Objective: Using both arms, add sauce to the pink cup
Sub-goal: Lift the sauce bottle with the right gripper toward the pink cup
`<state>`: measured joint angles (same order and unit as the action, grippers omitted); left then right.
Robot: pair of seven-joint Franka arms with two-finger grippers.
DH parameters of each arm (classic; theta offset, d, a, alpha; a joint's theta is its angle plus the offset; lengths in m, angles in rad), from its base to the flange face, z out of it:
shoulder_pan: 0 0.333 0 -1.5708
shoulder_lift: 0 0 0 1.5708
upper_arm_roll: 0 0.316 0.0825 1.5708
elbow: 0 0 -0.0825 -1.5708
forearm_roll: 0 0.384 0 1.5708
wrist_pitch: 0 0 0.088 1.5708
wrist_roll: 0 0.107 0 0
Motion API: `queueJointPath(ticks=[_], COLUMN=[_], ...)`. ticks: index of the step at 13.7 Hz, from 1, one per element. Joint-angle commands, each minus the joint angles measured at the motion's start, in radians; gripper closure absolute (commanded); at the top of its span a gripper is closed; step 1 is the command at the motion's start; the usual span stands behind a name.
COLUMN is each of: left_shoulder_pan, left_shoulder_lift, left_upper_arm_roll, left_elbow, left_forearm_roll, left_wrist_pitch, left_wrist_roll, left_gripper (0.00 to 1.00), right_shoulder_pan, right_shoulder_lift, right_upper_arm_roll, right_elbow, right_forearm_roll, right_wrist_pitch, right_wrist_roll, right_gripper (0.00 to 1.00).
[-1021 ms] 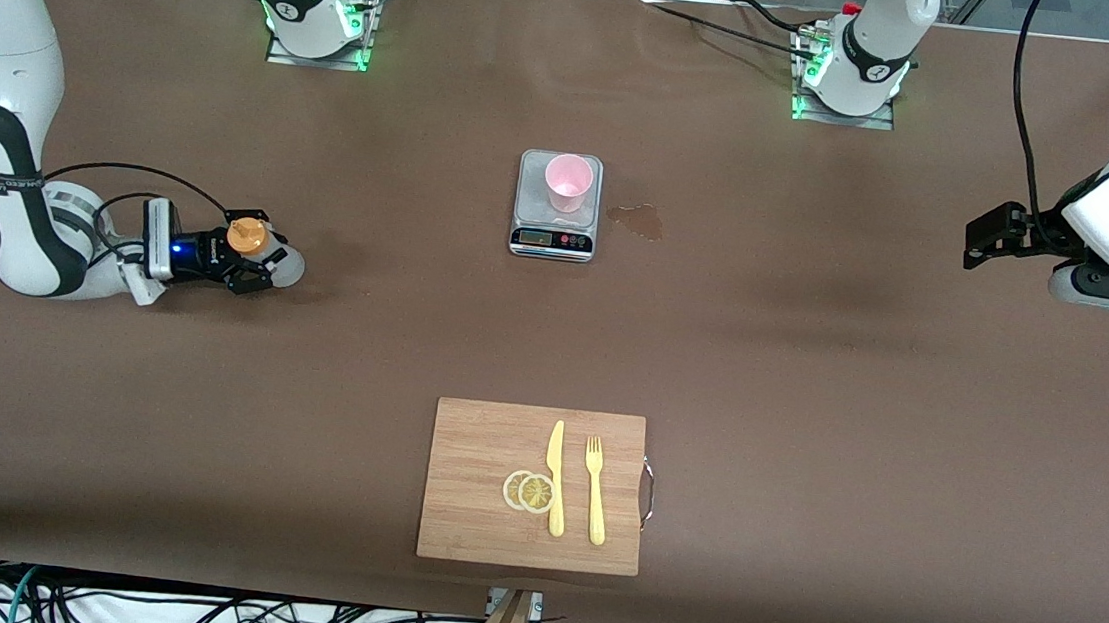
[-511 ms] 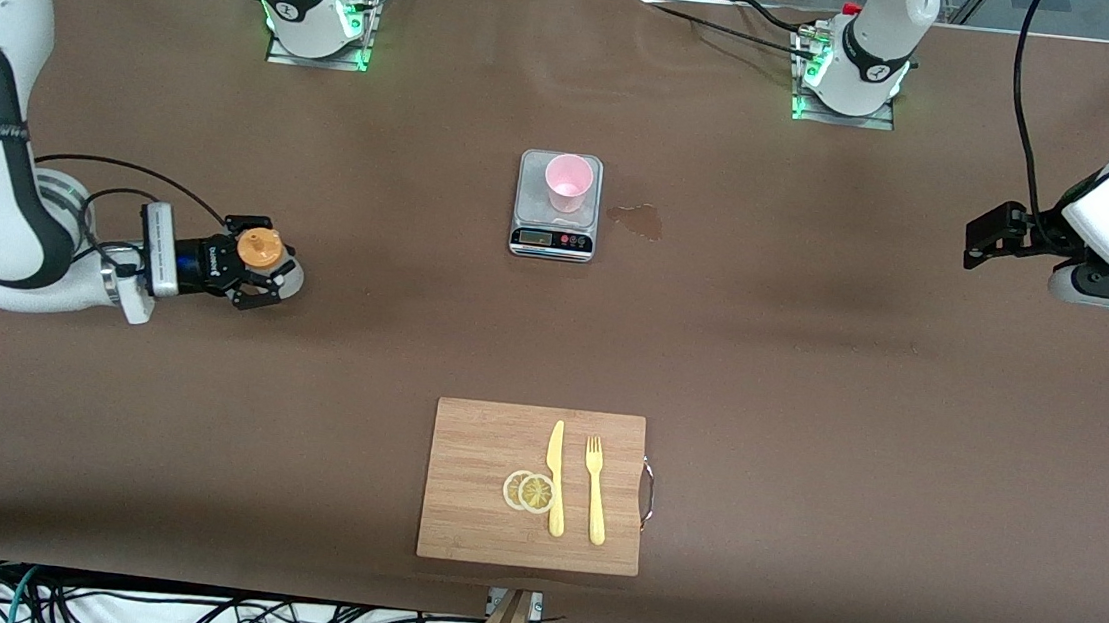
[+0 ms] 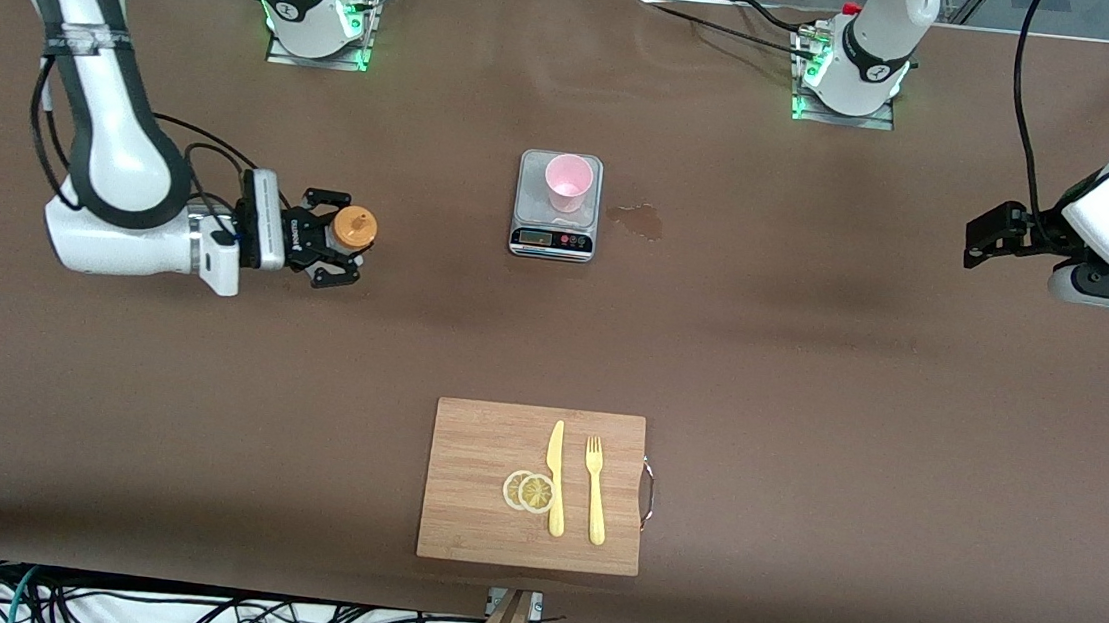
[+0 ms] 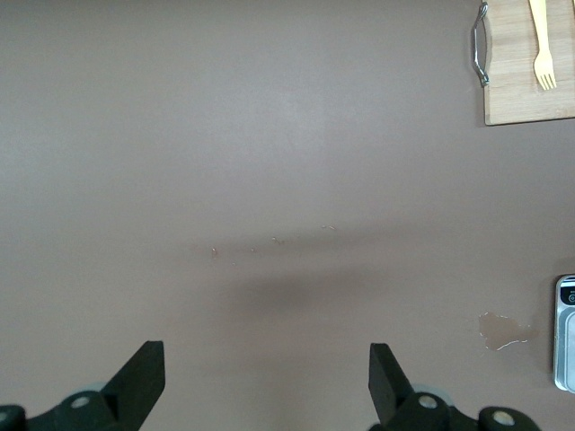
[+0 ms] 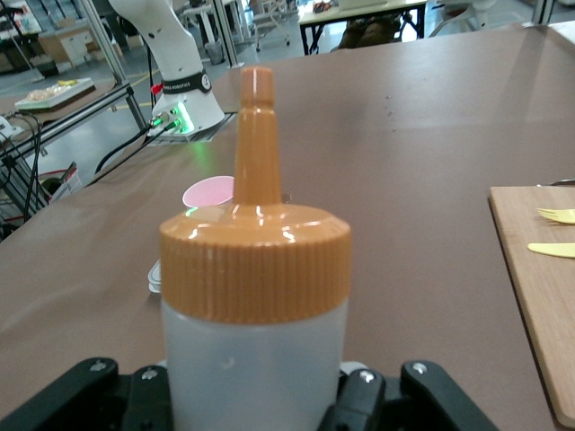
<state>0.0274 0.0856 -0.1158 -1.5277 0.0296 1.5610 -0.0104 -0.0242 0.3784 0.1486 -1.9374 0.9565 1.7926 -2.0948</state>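
Observation:
The sauce [image 3: 354, 227], a whitish squeeze bottle with an orange nozzle cap, stands upright in my right gripper [image 3: 344, 239], which is shut on its body and holds it over the table between the right arm's end and the scale. In the right wrist view the sauce [image 5: 256, 350] fills the middle, with the right gripper [image 5: 256, 406] clamped on its sides. The pink cup [image 3: 567, 182] stands on the scale, and its rim shows past the nozzle as the pink cup [image 5: 208, 191]. My left gripper [image 3: 974, 243] waits open and empty over the left arm's end of the table, seen as the left gripper [image 4: 265, 361].
A grey digital scale [image 3: 553, 238] carries the cup, with a brownish stain [image 3: 638, 220] on the cloth beside it. Nearer the front camera lies a wooden cutting board [image 3: 472, 505] with a yellow knife [image 3: 555, 477], a fork [image 3: 595, 491] and lemon slices [image 3: 529, 491].
My right arm has risen and carried the sauce toward the scale and the pink cup, still gripped. The left arm has not moved.

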Motion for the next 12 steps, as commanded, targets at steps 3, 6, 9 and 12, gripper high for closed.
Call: queueJointPath(ticks=[3,6,9,12], left_shoulder_pan=[0.005,0.005,0.005,0.005], left_shoulder_lift=[0.01,0.006,0.005,0.006], left_upper_arm_roll=[0.001,0.001,0.001,0.001], left_elbow=[0.031,0.031,0.031,0.031], left_forearm_roll=[-0.005,-0.005,-0.007,-0.007], left_wrist_pitch=[-0.026,-0.033,-0.033,-0.039], left_wrist_roll=[0.023,0.024,0.026,0.026], left_gripper=[0.0,0.0,0.0,0.0], right_shoulder_pan=[0.127,0.214,0.288,0.358], right_shoulder_lift=[-0.105,-0.113,-0.121,-0.121], right_upper_arm_roll=[0.002,0.002,0.005,0.025], right_elbow=[-0.074,-0.113,-0.112,-0.101], right_forearm_roll=[-0.12,-0.226,-0.384,-0.484], right_wrist_pitch=[0.149,0.238,0.249,0.255], right_wrist_roll=[0.163,0.245,0.431,0.625], right_gripper=[0.87,0.87,0.87,0.87])
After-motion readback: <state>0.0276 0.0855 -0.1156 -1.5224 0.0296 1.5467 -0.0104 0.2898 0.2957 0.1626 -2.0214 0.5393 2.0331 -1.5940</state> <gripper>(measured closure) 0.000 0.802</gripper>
